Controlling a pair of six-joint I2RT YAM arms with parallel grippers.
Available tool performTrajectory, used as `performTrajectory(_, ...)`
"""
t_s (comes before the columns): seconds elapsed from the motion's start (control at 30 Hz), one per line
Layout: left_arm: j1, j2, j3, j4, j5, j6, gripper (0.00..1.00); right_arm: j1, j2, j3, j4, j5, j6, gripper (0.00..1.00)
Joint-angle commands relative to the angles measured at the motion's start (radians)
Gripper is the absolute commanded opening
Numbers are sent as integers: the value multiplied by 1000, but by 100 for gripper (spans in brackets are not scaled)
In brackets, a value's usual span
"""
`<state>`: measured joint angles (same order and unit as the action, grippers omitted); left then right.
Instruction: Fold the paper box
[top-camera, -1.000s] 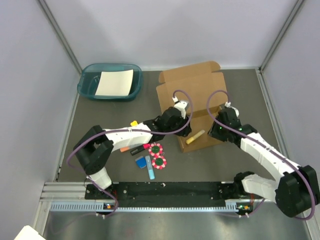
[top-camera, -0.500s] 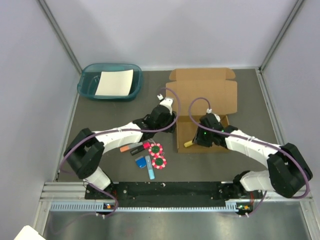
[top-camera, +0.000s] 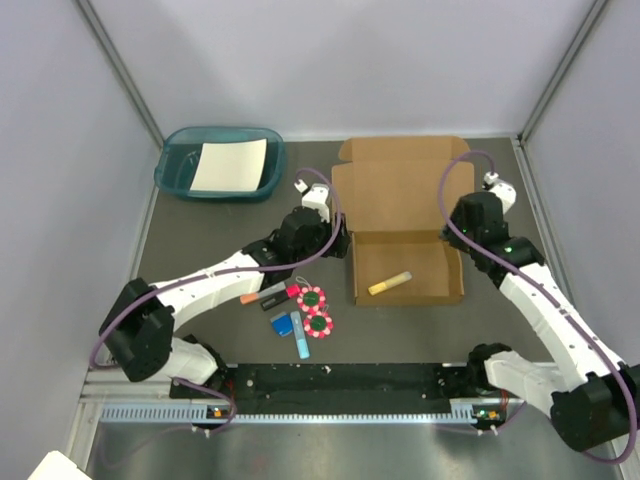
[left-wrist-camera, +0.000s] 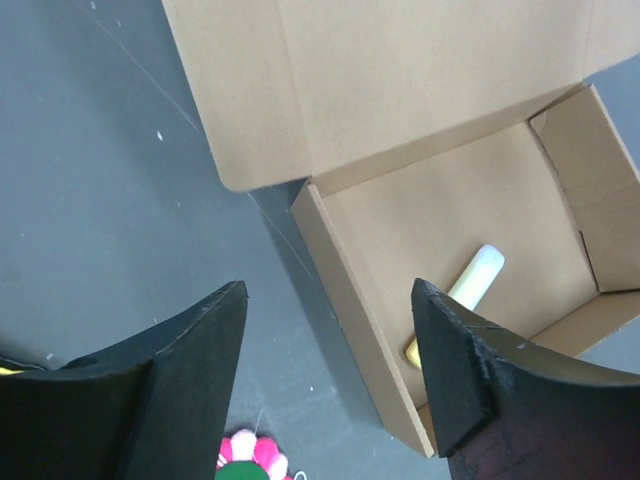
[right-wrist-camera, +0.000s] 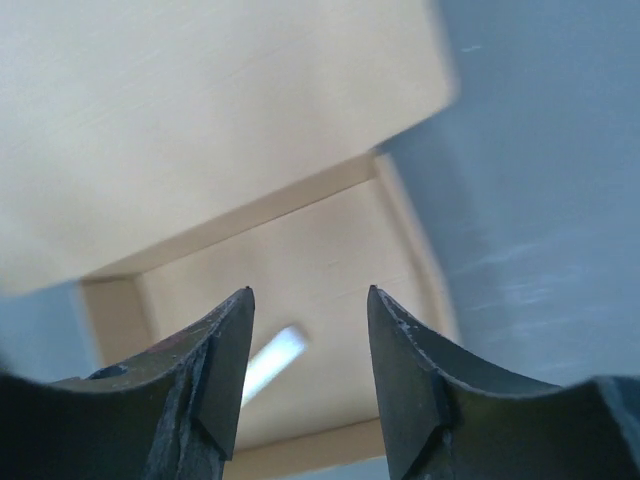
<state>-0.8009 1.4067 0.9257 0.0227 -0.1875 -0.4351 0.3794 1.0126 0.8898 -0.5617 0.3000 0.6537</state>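
The paper box (top-camera: 400, 195) lies open-lidded with a yellow marker (top-camera: 389, 283) inside, flanked by the left gripper (left-wrist-camera: 330, 290) and right gripper (right-wrist-camera: 310, 291), jaws spread and empty.

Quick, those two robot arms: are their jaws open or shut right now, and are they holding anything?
Left gripper: jaws open, holding nothing.
Right gripper: jaws open, holding nothing.

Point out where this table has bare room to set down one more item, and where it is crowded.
Free: the table between the box and the rail; also the patch between the tray and the left arm. The box floor beside the marker is bare too. Crowded: the small items between left arm and box.
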Motion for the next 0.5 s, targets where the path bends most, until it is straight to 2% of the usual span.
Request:
performTrajectory(0.0,11,21,-36,42,60,-73,75,-86,7,32,-98,132,-172,52)
performTrajectory(0.1,3,69,-33,51,115,-117,76,-88,1,12,-98,107,-135,52)
performTrajectory(0.47,-21,242,53,57,137,-128,73,-88,-9,-18,-98,110,-106,52)
